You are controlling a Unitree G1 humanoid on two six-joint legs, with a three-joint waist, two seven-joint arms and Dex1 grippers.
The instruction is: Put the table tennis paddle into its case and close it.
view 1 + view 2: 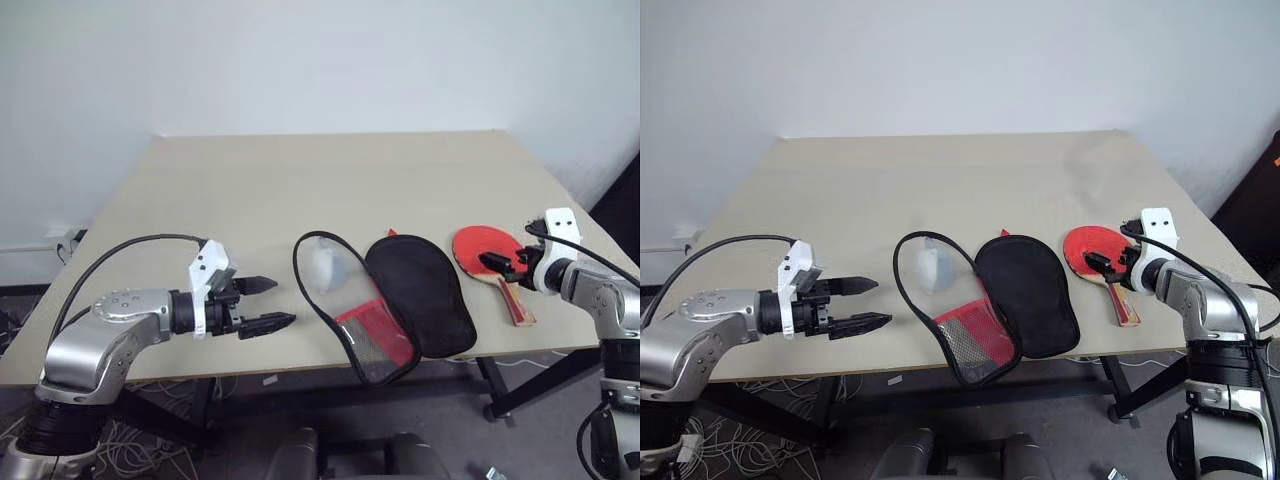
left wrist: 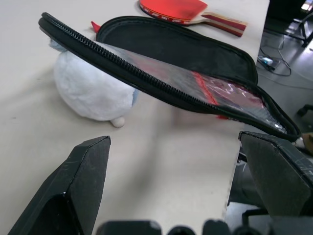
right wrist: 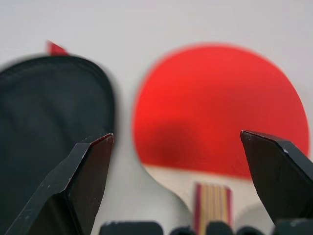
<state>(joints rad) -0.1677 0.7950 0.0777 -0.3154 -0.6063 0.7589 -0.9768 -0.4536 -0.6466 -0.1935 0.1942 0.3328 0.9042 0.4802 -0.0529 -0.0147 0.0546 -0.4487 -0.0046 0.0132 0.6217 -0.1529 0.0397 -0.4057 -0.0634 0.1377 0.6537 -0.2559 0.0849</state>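
**Paddle not yet picked up, case lying open**

Nothing of the task looks finished. The paddle [image 1: 487, 251] lies flat on the table [image 1: 330, 180], red face up, near the front right corner, its handle pointing toward the front edge. The case [image 1: 420, 290] lies just beside it toward the middle of the front edge, unzipped and spread into two halves: one black half lies flat on the tabletop, while the other half, with its mesh panel and a patch of red, is tilted up off the surface. A small white plush thing [image 2: 90, 90] sits under that raised half; whether it touches the flap cannot be told.

The right gripper [image 1: 505, 265] hovers right over the paddle, around where face meets handle, fingers spread wide and nothing between them. In the right wrist view the red face and the top of the handle lie between the two fingertips, so a grasp seems to be in preparation, but no contact is visible. The left gripper [image 1: 262, 304] is held near the front left part of the table, close to the case, its fingers spread too and empty, pointed toward the raised flap.

By my reading, everything remains: gripping the paddle, sliding it onto the black half, folding the lifted half over, and running the zipper round the rim. The plush may need to be cleared so the flap can fold flat.
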